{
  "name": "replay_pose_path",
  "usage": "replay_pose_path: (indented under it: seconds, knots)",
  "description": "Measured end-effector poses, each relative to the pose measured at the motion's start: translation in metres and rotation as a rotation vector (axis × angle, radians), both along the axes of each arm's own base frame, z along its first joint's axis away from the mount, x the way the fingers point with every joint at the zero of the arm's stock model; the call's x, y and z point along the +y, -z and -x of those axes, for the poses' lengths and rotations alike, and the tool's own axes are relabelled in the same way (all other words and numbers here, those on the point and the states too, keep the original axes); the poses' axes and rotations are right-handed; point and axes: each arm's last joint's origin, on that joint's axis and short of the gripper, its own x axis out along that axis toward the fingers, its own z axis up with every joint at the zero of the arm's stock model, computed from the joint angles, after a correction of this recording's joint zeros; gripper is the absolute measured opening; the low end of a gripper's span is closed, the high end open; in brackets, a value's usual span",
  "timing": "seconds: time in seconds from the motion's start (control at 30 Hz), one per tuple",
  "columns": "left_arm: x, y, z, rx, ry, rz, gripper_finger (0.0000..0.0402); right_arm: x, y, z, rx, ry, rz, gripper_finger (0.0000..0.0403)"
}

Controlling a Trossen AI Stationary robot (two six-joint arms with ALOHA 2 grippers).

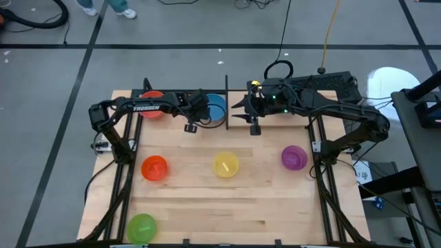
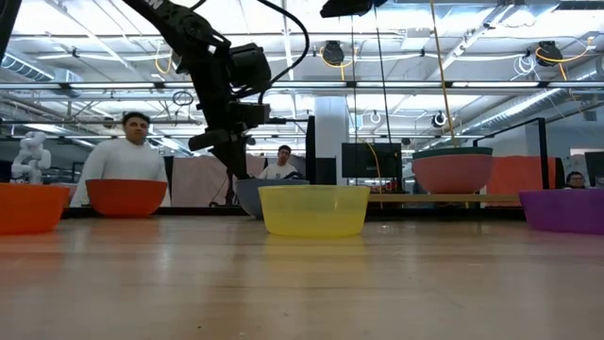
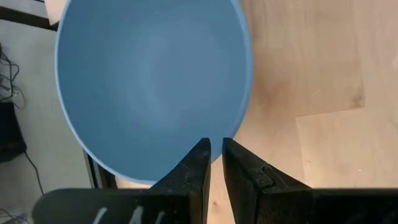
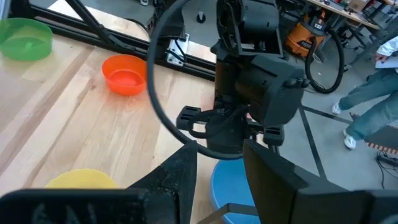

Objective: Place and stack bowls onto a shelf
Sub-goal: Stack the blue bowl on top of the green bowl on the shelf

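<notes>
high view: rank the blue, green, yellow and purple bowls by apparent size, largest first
1. green bowl, looks widest.
2. yellow bowl and purple bowl, too alike to separate; only slightly under the green.

Unranked: blue bowl, partly hidden under the left gripper, so its full width does not show.

A blue bowl (image 1: 216, 107) sits upright at the tabletop's far edge, just left of a thin black bar, its rim between the nearly closed fingers of the left tool (image 3: 214, 152). A red bowl (image 1: 152, 107) lies further left along that edge. Nearer, well apart in a row, stand an orange bowl (image 1: 154, 168), a yellow bowl (image 1: 226, 165) and a purple bowl (image 1: 293, 158). A green bowl (image 1: 142, 227) rests at the near left corner.
</notes>
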Motion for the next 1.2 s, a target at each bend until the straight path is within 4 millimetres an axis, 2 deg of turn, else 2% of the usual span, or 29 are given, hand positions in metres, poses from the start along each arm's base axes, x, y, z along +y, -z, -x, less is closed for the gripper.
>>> replay_pose_path:
  seconds: [0.2, 0.57, 0.93, 1.2]
  knots:
    - [0.000, 0.002, 0.000, 0.001, 0.009, 0.015, 0.0049, -0.004, 0.001, 0.001, 0.007, 0.013, -0.003, 0.0123]
    - [0.004, 0.031, -0.010, 0.071, 0.042, 0.034, 0.0049, -0.006, 0.001, 0.002, 0.015, 0.020, -0.004, 0.0123]
    - [-0.001, 0.016, -0.009, 0.036, 0.032, -0.008, 0.0049, -0.006, 0.001, 0.002, 0.017, 0.011, 0.015, 0.0123]
    - [-0.005, 0.015, -0.011, 0.038, 0.065, -0.029, 0.0049, -0.006, 0.001, 0.002, 0.017, 0.010, 0.016, 0.0123]
